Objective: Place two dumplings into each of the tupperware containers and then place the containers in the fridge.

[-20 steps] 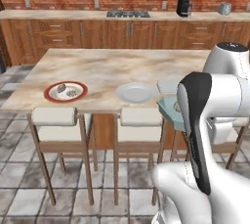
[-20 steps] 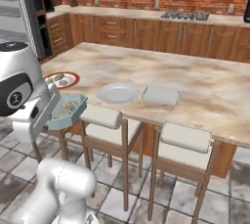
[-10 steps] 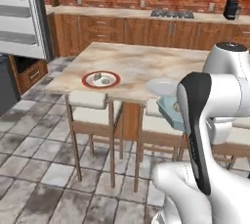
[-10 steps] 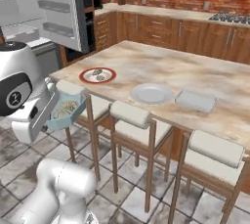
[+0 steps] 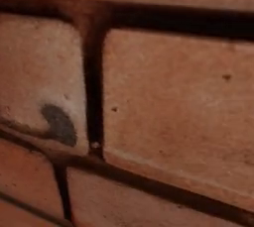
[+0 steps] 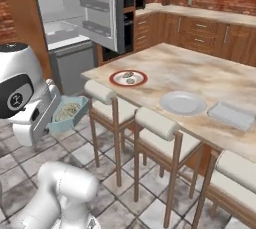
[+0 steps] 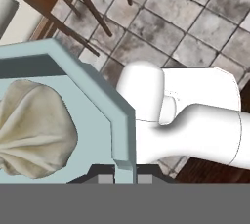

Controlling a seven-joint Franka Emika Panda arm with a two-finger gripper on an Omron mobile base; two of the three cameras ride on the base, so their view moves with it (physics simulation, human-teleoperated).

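My gripper [image 7: 122, 176] is shut on the wall of the teal tupperware container [image 7: 124, 130], which holds a pale lumpy dumpling [image 7: 34, 135]. From the right base view this container [image 6: 76, 107] hangs at the arm's right side, above the floor, with dumplings [image 6: 66, 113] inside. The pale tupperware container [image 6: 231, 114] rests on the island at the right. Two more dumplings [image 6: 130, 78] lie on the red-rimmed plate [image 6: 115, 76]. The fridge [image 6: 65, 28] stands open at the upper left, its door [image 6: 100, 8] swung out.
A round grey plate [image 6: 183, 103] sits on the island [image 6: 200, 73] between the red-rimmed plate and the pale container. Cushioned stools [image 6: 102, 93] line the island's near side. A brick wall [image 5: 173, 97] stands very close in the left base view. Tiled floor lies ahead of the fridge.
The base has driven and turned toward the fridge, so both base views shifted; the left one now faces bricks close up. The teal container stays in my grip.
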